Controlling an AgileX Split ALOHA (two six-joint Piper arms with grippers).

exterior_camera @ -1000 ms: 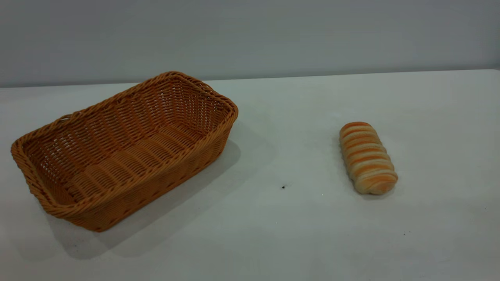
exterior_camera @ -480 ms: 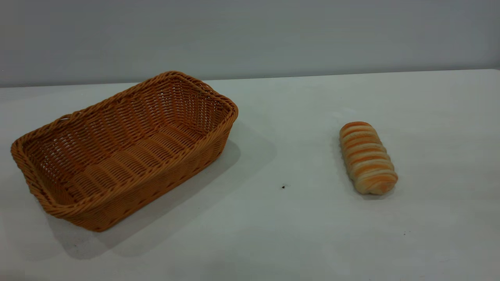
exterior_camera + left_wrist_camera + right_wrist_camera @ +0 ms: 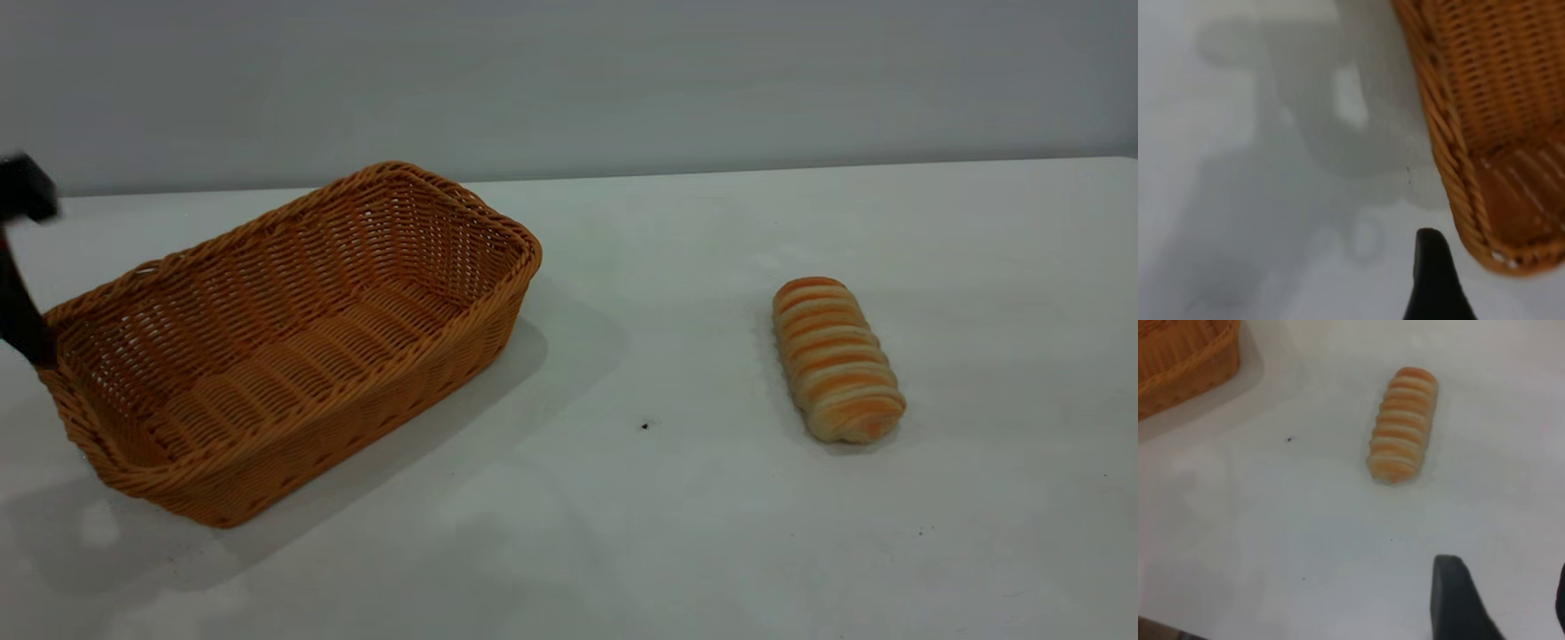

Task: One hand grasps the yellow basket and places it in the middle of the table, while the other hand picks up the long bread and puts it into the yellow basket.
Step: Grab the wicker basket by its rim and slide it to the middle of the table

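Wicker basket (image 3: 293,338), orange-tan and rectangular, sits toward the nine o'clock side of my table (image 3: 676,533), its long axis running from about eight o'clock to two o'clock in the exterior view, open side up and with nothing in it. Its braided rim and one corner show in my left wrist view (image 3: 1458,180). Well apart from it, toward three o'clock, lies the long bread (image 3: 836,360), a striped oblong roll flat on the table, also seen from my right wrist (image 3: 1402,425). Between the two is a tiny dark speck (image 3: 645,427). My left pincer (image 3: 22,267) comes in at the nine o'clock edge, just beside the basket's near-left corner; only one dark finger (image 3: 1435,280) shows, but the pincer is open, and whether it touches the rim is unclear. My right pincer (image 3: 1501,603) hangs over bare table short of the bread, fingers spread apart and holding nothing.
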